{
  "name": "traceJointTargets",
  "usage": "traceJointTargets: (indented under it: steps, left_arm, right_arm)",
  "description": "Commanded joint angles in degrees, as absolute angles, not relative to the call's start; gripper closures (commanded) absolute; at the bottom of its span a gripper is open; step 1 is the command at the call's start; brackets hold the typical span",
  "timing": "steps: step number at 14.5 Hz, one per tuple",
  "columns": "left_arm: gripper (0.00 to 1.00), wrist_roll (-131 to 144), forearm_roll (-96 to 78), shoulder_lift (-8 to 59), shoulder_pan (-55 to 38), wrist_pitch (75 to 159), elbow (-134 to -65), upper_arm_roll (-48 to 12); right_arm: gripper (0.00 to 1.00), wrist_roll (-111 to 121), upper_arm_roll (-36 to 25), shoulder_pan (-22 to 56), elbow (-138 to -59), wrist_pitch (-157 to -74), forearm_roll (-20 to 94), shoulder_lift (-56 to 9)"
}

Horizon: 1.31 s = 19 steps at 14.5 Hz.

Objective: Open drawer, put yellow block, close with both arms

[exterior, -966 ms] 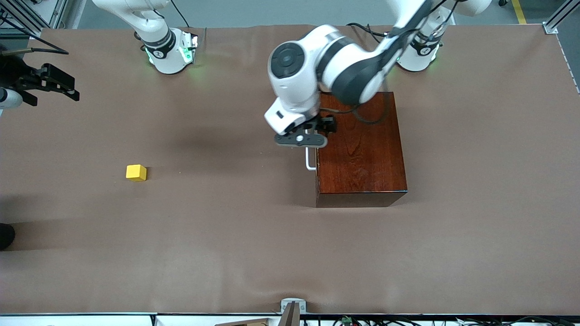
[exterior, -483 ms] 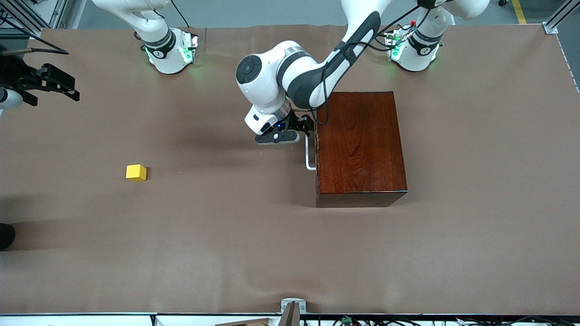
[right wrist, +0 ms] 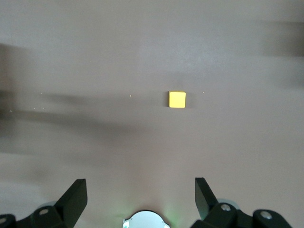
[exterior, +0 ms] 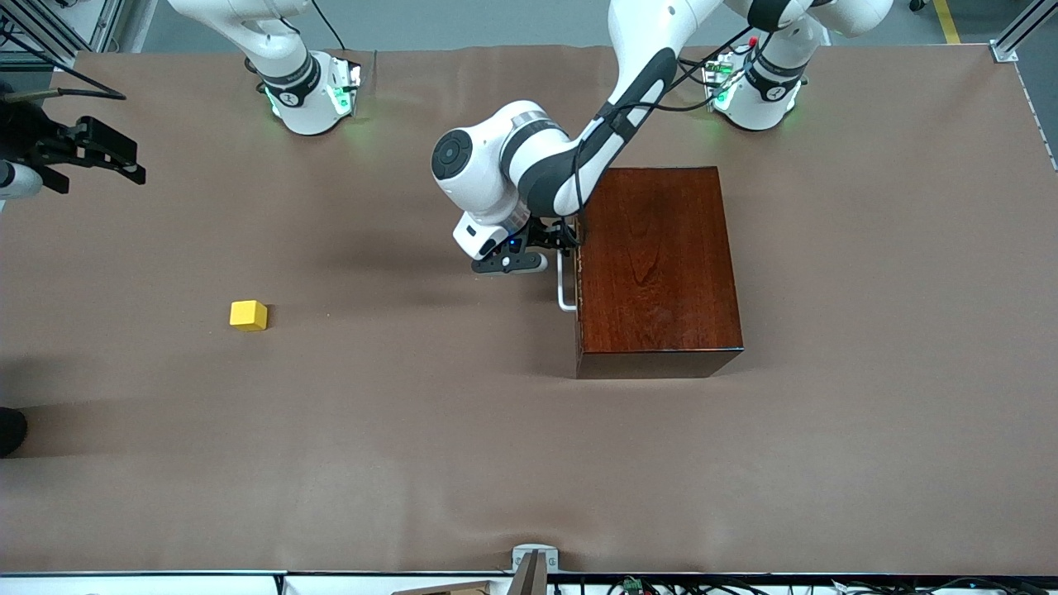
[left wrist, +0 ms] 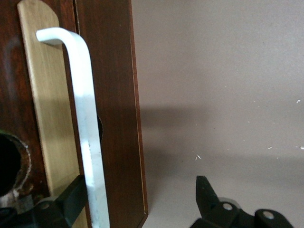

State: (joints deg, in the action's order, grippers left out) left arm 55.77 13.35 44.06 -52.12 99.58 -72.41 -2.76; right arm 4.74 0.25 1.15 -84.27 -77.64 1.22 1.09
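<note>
The dark reddish-brown box [exterior: 657,264] stands near the left arm's base, its drawer [left wrist: 45,118] pushed in flush. The white bar handle [exterior: 564,285] faces the right arm's end of the table. My left gripper [exterior: 569,241] is at the handle's upper end, open. In the left wrist view [left wrist: 140,192] one finger [left wrist: 73,194] sits between the handle [left wrist: 85,123] and the drawer front, the other finger [left wrist: 205,192] over bare table. The yellow block [exterior: 248,315] lies alone on the table toward the right arm's end. My right gripper [exterior: 139,164] waits open high above that end, the block [right wrist: 177,99] in its view.
The arms' green-lit bases [exterior: 314,99] [exterior: 760,91] stand along the table edge farthest from the front camera. A metal bracket [exterior: 533,558] sits at the edge nearest that camera. A dark object [exterior: 8,430] pokes in at the right arm's end. Brown cloth covers the table.
My left arm has swung down and its gripper has dropped from over the box's edge to the handle's upper end. The right arm, the block and the box have not moved.
</note>
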Motion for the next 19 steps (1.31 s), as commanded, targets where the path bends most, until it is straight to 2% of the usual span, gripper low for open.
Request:
traceJointTargets:
  steps: [1,8,19]
  left_arm:
    - [0.00,60.19,15.03,45.18,-52.82,101.41,-70.66,-2.46]
    - [0.00,68.37,11.08,45.35,-52.91,109.94,-70.23,-3.34]
    - [0.00,72.07,9.15,46.40,-54.49,114.34,-69.35,-3.43]
  right_arm:
    - [0.00,4.04,0.35,0.88,-85.34,-77.61,1.85,2.29]
    - [0.00,4.04,0.35,0.35,-85.34,-77.34,1.85,2.20]
    - [0.00,4.04,0.35,0.26,-85.34,-77.34,1.85,2.20]
